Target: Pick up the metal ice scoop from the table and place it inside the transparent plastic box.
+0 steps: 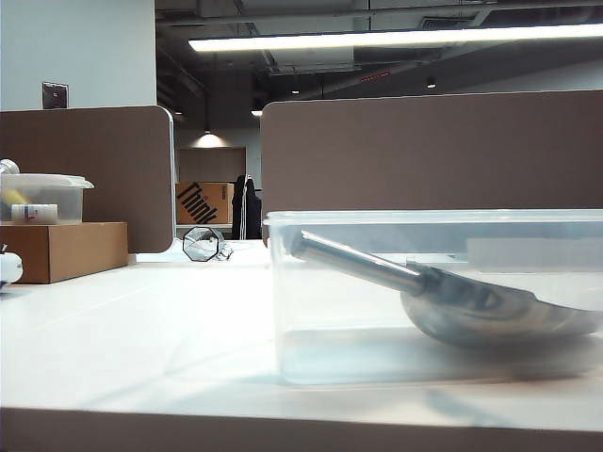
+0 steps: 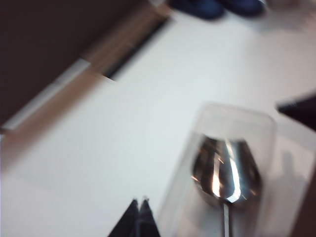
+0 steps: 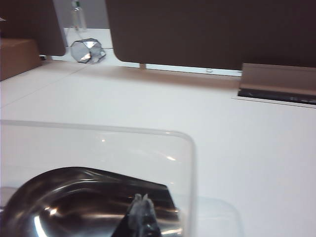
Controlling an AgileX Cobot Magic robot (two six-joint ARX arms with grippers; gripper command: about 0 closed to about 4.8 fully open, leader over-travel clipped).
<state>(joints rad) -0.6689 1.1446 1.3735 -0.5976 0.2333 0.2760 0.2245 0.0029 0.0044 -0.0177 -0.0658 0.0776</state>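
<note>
Table with box at near right; scoop already lies inside, bowl on the floor, handle propped up toward the left wall. I read the step as withdrawal. My left gripper, jaws pinched shut and empty, is high up and well away from the box; I would keep it clear of the rim. My right gripper, also closed, hovers above the scoop's bowl.

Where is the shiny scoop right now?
The metal ice scoop lies inside the transparent plastic box on the right of the exterior view, handle sloping up toward the box's left wall.
</note>
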